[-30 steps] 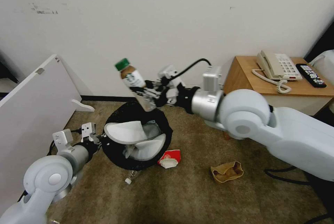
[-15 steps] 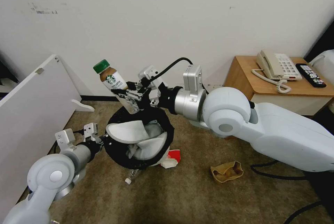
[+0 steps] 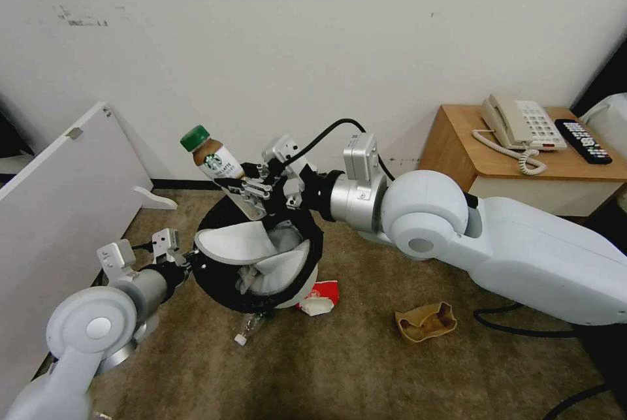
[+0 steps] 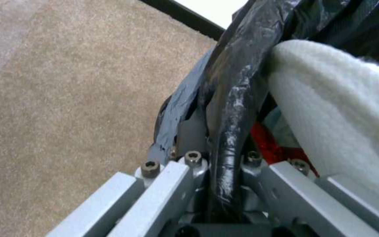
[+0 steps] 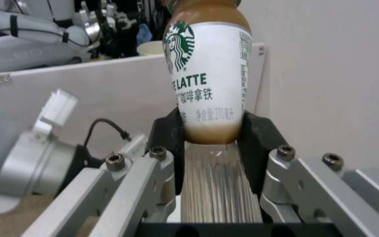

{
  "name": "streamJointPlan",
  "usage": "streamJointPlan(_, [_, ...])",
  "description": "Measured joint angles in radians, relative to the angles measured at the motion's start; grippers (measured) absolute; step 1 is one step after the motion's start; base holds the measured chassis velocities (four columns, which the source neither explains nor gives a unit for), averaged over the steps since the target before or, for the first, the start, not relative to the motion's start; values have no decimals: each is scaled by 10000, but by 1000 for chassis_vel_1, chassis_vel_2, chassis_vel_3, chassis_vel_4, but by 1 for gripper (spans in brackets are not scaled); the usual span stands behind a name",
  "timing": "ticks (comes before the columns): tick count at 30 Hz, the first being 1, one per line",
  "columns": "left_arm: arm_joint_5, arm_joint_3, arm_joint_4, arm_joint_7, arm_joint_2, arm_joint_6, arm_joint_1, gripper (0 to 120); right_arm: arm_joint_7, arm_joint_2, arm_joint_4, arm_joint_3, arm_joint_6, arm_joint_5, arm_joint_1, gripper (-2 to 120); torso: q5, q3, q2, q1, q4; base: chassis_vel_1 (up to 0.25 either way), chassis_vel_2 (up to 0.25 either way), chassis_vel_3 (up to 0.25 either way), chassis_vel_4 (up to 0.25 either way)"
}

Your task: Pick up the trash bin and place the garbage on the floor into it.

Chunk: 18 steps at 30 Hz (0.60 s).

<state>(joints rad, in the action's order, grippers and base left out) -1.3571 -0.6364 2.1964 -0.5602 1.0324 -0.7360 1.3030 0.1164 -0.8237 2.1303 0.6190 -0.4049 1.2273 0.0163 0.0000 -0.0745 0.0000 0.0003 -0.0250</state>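
The trash bin [image 3: 219,286], lined with a black bag, hangs tilted just above the carpet floor [image 3: 366,368]. My left gripper [image 3: 188,257] is shut on its near-left rim [image 4: 231,98]. White slippers [image 3: 236,243] lie inside it, and one slipper [image 4: 343,108] sits close to the left gripper [image 4: 222,161]. My right gripper [image 3: 251,190] is shut on the lower part of a green-capped coffee bottle [image 3: 210,157], tilted over the bin's far rim. The wrist view shows the bottle [image 5: 209,75] clamped in the right gripper [image 5: 211,131]. A red-and-white crushed cup [image 3: 319,297], a small clear bottle [image 3: 247,328] and a brown paper bag [image 3: 426,322] lie on the carpet.
A white board [image 3: 59,204] leans at the left. At the right, a wooden side table [image 3: 470,145] carries a phone [image 3: 519,123] and a remote [image 3: 583,141]. Black cables [image 3: 516,332] trail on the carpet under my right arm. The wall is close behind the bin.
My right gripper has carried the coffee bottle leftward, then slightly lower over the bin's far rim. The left gripper still holds the bin in nearly the same place.
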Motion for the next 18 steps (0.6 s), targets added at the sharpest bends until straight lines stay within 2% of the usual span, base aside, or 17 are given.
streamJointPlan(7, [8,-10,130,47,28,0,134,1,-274,168,-189,-95,25,-483,349,25,0,0,1,0,0,0,0,0,0])
streamJointPlan(18, [-147,30,372,87,41,0,46,1,-688,5,-866,223,120,-1296,455,25,0,0,0,0,0,0,0,0,0])
